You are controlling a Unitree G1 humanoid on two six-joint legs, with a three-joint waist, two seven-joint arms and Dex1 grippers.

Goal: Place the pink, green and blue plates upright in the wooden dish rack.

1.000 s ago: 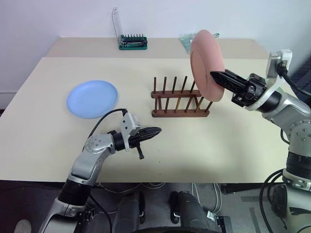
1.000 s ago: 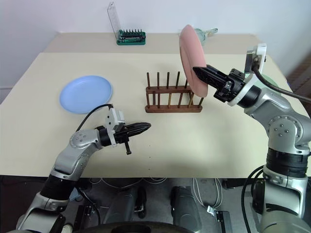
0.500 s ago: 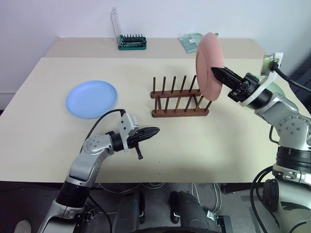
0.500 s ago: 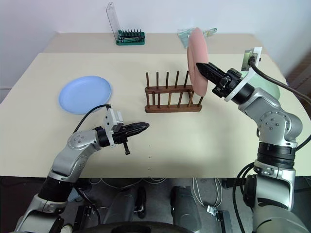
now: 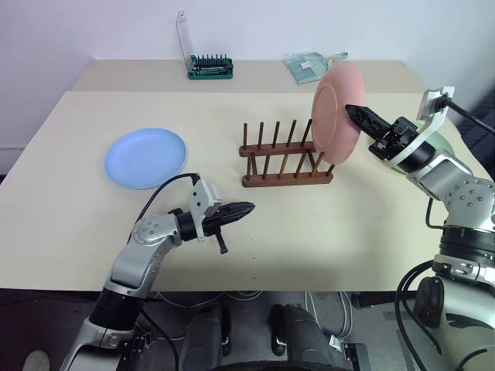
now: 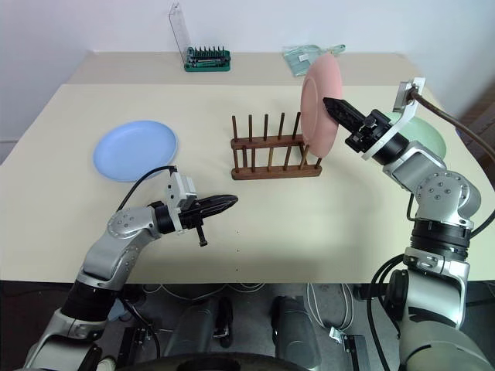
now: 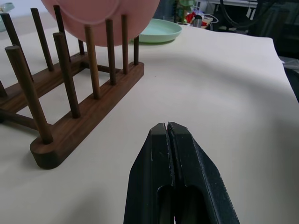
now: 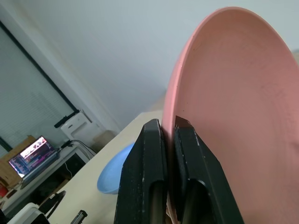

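Change: pink plate (image 5: 336,112) has swung from edge-on to face the camera, still held in the air by the wooden dish rack's (image 5: 285,154) right end | Meaning: likely aiming for last slot | Right hand (image 5: 357,114) still pinches rim, fingers angled up-left | Left hand (image 5: 246,209) clenched empty, level over table (image 5: 325,232) | Blue plate (image 5: 146,157), green plate (image 6: 421,137) flat, waiting.

table (image 5: 371,232): cream top, with a second, tan table (image 5: 131,73) butted against its far edge
blue plate (image 5: 146,157): lay flat, left
wooden dish rack (image 5: 285,164): stood at centre
green plate (image 6: 424,137): lay flat, far right
screwdriver bit holder (image 5: 211,66): far, on the tan table
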